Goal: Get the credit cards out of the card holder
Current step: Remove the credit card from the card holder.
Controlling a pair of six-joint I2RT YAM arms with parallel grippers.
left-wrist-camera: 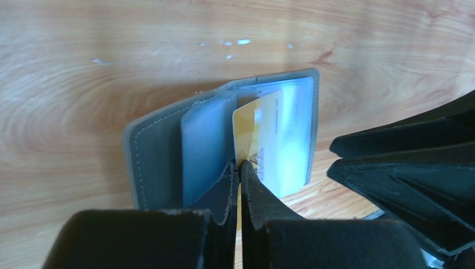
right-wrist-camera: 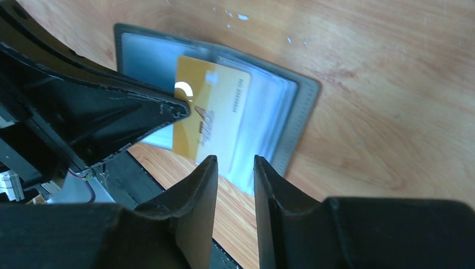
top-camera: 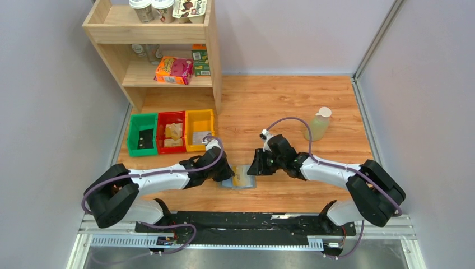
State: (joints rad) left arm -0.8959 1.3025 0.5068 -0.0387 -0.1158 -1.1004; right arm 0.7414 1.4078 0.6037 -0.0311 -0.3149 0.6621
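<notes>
Open grey card holder (top-camera: 238, 179) lies near the middle of the counter's (top-camera: 291, 112) near edge, with the left end effector (left-wrist-camera: 240, 171) clenched on a yellow credit card (left-wrist-camera: 263, 134) and the right end effector (right-wrist-camera: 235, 168) released and empty beside it; extraction seems underway, and the next move likely calls for sliding the card clear.

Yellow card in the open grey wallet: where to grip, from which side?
On the yellow plastic credit card, pinch the bare left edge, coming from the left side of the grey bifold card holder: that edge is free of the clear sleeves.
</notes>
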